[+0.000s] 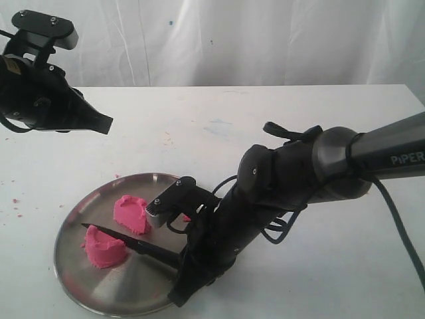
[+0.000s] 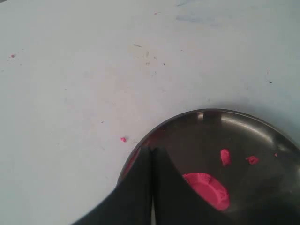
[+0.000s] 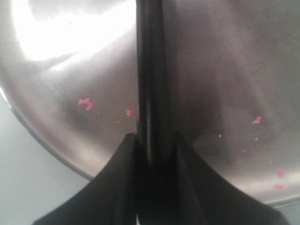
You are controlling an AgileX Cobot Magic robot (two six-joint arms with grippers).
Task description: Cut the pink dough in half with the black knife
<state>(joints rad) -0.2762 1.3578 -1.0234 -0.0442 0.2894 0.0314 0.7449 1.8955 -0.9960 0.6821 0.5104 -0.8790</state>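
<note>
The pink dough lies in two half-round pieces on the steel plate (image 1: 70,266): one piece (image 1: 131,212) toward the back, the other (image 1: 105,247) toward the front. The black knife (image 1: 126,240) lies low between them, its tip pointing left. My right gripper (image 1: 181,262) is shut on the knife's handle; in the right wrist view the knife (image 3: 149,70) runs straight out from the gripper (image 3: 152,136) over the plate (image 3: 70,61). My left gripper (image 1: 106,123) hovers shut and empty above the table, back left of the plate. In its wrist view the gripper (image 2: 152,150) partly hides one dough piece (image 2: 208,190).
Small pink crumbs (image 2: 225,157) lie on the plate (image 2: 234,115), and one crumb (image 2: 123,139) on the white table beside it. More crumbs (image 1: 14,201) dot the table at far left. A white curtain hangs behind the table.
</note>
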